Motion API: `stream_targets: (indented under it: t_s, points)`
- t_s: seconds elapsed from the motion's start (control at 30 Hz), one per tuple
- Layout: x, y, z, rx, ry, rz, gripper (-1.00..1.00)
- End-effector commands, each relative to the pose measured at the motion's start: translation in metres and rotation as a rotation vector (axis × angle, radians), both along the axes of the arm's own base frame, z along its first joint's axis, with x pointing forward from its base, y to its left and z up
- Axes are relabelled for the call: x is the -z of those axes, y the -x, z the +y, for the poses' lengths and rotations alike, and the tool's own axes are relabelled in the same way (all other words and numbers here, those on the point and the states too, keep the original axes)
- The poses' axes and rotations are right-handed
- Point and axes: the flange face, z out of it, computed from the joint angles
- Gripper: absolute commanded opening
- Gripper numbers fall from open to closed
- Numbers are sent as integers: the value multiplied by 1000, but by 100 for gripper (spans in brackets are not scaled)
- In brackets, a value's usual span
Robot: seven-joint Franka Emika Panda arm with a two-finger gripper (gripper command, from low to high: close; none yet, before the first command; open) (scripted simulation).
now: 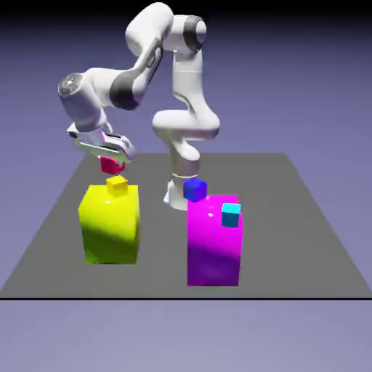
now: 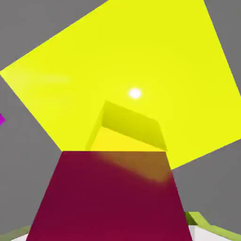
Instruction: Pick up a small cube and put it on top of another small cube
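Blue-violet haze backs a dark grey table (image 1: pixel 290 218) that carries two big blocks and several tiny cubes. On the exterior view's left stands the large yellow-green block (image 1: pixel 110 225), and on its top rests the tiny yellow-orange cube (image 1: pixel 117 186). Just above that cube, apart from it, hangs the tiny magenta cube (image 1: pixel 110 164), pinched between the closed fingers of the gripper (image 1: pixel 109 158) on the white arm (image 1: pixel 182 109).

In the hand view the magenta cube (image 2: pixel 108 197) fills the lower half, large and dark, hiding the finger tips; beyond it shows the yellow-orange cube (image 2: pixel 127 132), partly covered by the held cube's near edge, on the broad top of the yellow-green block (image 2: pixel 141 56).

On the exterior view's right stands the large magenta block (image 1: pixel 213 243), well apart from the yellow-green one. A tiny cyan cube (image 1: pixel 231 214) sits on its top near the right corner, and a tiny blue cube (image 1: pixel 195 190) sits on its top near the back left corner, before the robot's base.
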Motion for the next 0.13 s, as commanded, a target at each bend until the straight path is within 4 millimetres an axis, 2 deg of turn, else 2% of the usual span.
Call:
stream_targets:
  t_s: [0.0,0.03,0.1]
  points:
    - [0,0,0,-1,2,1,100]
    - [0,0,0,-1,2,1,100]
    - [-26,-8,-5,-1,2,1,100]
